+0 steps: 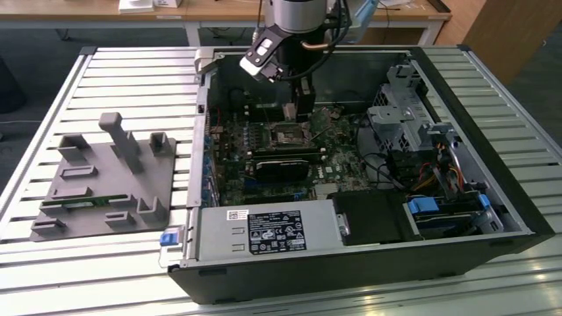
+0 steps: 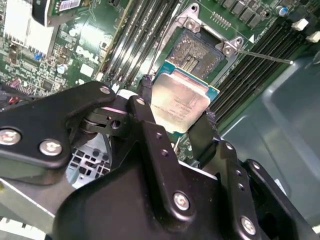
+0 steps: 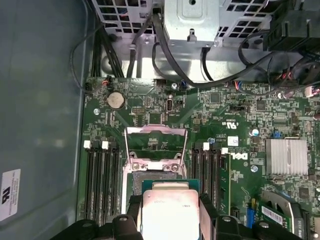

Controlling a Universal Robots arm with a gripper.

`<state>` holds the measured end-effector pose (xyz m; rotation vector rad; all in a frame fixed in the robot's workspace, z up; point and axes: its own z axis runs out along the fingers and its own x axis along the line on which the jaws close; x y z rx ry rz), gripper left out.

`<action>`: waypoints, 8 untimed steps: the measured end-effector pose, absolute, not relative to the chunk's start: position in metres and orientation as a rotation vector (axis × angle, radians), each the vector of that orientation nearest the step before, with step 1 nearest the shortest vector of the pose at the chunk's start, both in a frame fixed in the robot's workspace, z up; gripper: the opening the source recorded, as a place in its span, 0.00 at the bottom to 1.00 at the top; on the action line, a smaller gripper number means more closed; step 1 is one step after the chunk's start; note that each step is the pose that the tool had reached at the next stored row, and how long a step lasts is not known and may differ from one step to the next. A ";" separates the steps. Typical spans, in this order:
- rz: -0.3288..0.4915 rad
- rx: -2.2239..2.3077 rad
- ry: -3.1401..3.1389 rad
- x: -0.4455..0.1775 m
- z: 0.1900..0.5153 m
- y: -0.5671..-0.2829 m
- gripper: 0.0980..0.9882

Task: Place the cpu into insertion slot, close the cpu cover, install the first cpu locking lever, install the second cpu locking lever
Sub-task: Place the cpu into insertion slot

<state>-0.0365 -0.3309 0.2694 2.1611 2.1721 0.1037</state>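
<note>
Where the gripper [image 1: 301, 108] hangs: inside the open case [image 1: 491, 197], at 12 o'clock of the slot [image 1: 290, 136] in the exterior view, close over it
Fingers [image 2: 202, 137]: clenched on the cpu [image 2: 182, 100], one black finger at each of two opposite edges
Cpu: pale metal top towards both wrist cameras, held at the slot's edge, not seated in it
Slot: bare, dark contact field showing inside a silvery rim, green board [image 3: 235, 145] around it
Cover [image 3: 156, 131]: raised off the slot, standing at the edge away from the cpu
Lever [image 2: 265, 56]: thin metal rod sticking out from a slot corner
Card [image 1: 281, 170]: black, at 6 o'clock of the slot in the exterior view
Fixture [image 1: 97, 178]: grey, at 9 o'clock of the case, on the slatted table [image 1: 131, 66]
</note>
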 end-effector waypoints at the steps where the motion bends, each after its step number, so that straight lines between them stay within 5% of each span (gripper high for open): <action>1: 0.104 2.162 2.171 -0.037 0.268 -0.331 0.50; 8: 0.104 2.161 2.172 -0.040 0.257 -0.329 0.50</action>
